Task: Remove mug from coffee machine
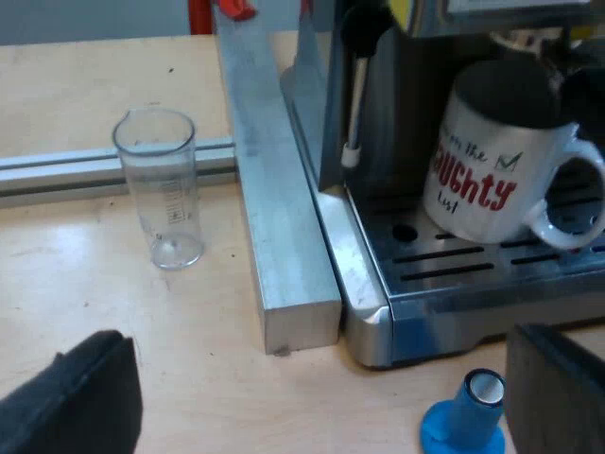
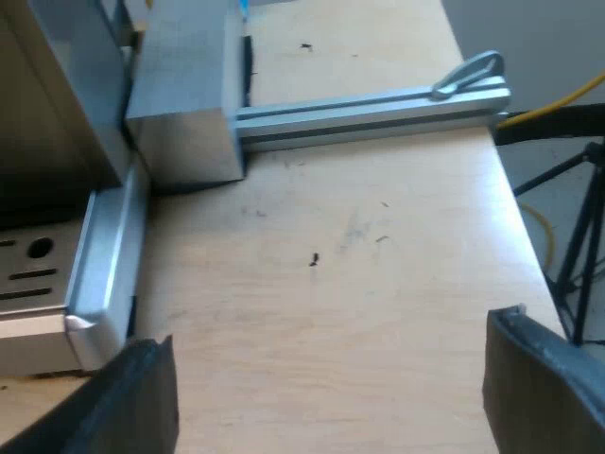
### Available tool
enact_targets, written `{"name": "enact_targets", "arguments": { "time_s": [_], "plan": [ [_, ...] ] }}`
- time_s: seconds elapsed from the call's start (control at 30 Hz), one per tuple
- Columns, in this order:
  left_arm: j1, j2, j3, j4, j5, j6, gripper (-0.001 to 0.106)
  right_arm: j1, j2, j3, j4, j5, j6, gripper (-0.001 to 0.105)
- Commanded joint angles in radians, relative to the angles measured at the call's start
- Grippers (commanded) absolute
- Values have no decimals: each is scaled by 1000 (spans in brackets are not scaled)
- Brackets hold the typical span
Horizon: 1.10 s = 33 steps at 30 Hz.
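Observation:
A white mug [image 1: 496, 161] with red and black lettering stands on the espresso machine's drip tray [image 1: 473, 270], its handle turned away from the steam wand [image 1: 357, 90]. My left gripper [image 1: 321, 402] is open above the wooden table just before the machine, its fingers [image 1: 71, 397] wide apart and holding nothing. A blue tamper [image 1: 468, 421] stands on the table under it, near one finger. My right gripper [image 2: 331, 397] is open too, over bare table beside the drip tray's corner [image 2: 99, 284].
An empty measuring glass [image 1: 163, 184] stands on the table beyond a metal bar [image 1: 274, 199] that runs along the machine's side. Aluminium rails [image 2: 373, 109] cross the table. The table's edge [image 2: 529, 246] and a stand's legs lie near my right gripper.

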Motion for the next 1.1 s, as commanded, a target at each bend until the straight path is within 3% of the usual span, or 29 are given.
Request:
{"name": "enact_targets", "arguments": {
  "time_s": [0.03, 0.23, 0.53, 0.73, 1.1],
  "plan": [
    [-5, -120, -23, -5, 16, -22, 79, 41, 48, -43, -6, -19, -19, 69],
    [-37, -81, -40, -46, 85, -68, 79, 126, 148, -87, -6, -83, -20, 69],
    [-138, 5, -43, -107, 168, -70, 79, 286, 258, -107, -13, -111, -29, 69],
    [-204, 28, 9, -185, 277, -67, 79, 402, 291, -107, -94, -111, -35, 69],
    [-226, 35, 131, -324, 280, -47, 79, 556, 330, -62, -274, -80, -35, 69]
  ]
}}
